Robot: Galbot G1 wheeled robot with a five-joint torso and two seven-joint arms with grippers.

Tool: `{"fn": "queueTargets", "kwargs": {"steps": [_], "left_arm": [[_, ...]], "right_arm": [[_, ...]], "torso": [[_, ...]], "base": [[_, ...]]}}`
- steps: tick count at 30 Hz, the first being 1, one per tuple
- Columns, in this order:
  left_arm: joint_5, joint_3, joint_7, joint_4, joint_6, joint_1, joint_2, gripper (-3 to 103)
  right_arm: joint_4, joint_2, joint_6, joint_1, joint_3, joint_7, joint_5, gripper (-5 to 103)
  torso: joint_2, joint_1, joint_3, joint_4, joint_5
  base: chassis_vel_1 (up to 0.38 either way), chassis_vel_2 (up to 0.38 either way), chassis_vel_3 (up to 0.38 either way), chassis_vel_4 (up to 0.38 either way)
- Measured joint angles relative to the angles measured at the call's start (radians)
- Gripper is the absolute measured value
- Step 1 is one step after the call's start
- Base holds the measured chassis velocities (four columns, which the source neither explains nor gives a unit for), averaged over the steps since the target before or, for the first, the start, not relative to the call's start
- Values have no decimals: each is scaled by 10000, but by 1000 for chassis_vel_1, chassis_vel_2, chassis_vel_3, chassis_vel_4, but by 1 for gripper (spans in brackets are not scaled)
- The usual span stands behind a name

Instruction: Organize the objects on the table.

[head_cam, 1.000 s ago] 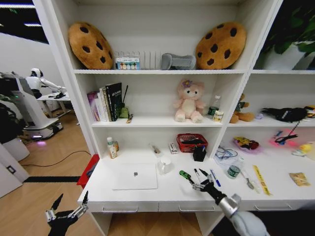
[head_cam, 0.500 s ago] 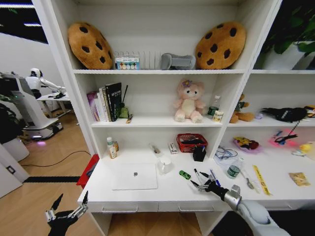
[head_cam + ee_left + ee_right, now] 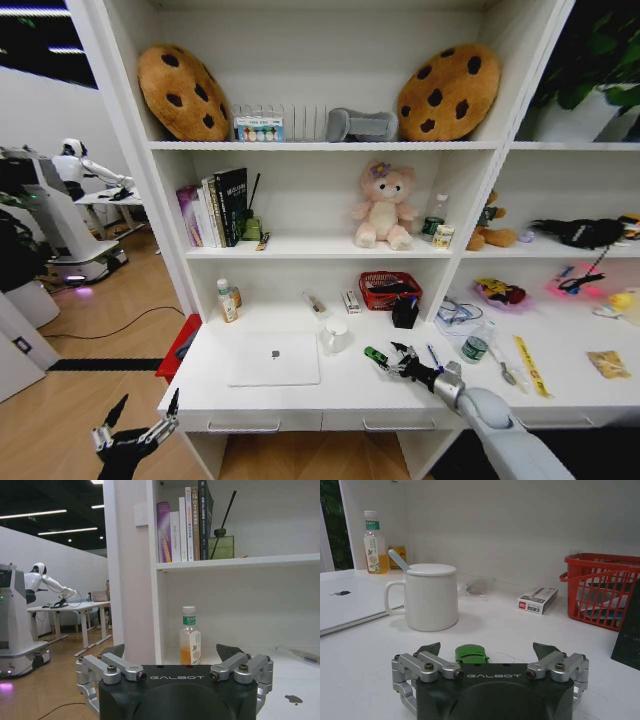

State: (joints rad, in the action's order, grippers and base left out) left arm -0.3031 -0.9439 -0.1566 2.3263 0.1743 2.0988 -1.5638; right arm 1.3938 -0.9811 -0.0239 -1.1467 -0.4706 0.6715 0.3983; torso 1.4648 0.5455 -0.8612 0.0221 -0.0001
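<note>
Green oval item (image 3: 472, 654) lies just before the white mug (image 3: 429, 596), right gripper (image 3: 403, 362) spread wide around it, apparently lining up a grasp; left gripper (image 3: 135, 432) idle, open, below the table (image 3: 350, 395)

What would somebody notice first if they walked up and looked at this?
Probably the two giant cookie cushions on the top shelf, with the pink plush sitting one shelf below. Down on the white table, the right gripper reaches out with open jaws toward a small green item, close to a white mug and a silver laptop. The left gripper hangs low beside the table, jaws open.
</note>
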Motion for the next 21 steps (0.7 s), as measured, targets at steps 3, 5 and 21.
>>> {"fn": "queueTargets", "kwargs": {"steps": [3, 5, 21], "left_arm": [[0, 0, 0, 0, 0, 0, 0, 100], [0, 0, 0, 0, 0, 0, 0, 100], [0, 0, 1, 0, 0, 0, 0, 100]], "right_arm": [[-122, -43, 30, 136, 157, -31, -39, 100], [-240, -77, 66, 238, 250, -43, -96, 102], [-320, -305, 250, 112, 260, -34, -65, 44]], "torso": [[1, 0, 0, 3, 0], [1, 0, 0, 2, 0], [0, 0, 1, 1, 0]], "base": [[0, 0, 0, 0], [0, 0, 0, 0], [0, 0, 0, 0]]}}
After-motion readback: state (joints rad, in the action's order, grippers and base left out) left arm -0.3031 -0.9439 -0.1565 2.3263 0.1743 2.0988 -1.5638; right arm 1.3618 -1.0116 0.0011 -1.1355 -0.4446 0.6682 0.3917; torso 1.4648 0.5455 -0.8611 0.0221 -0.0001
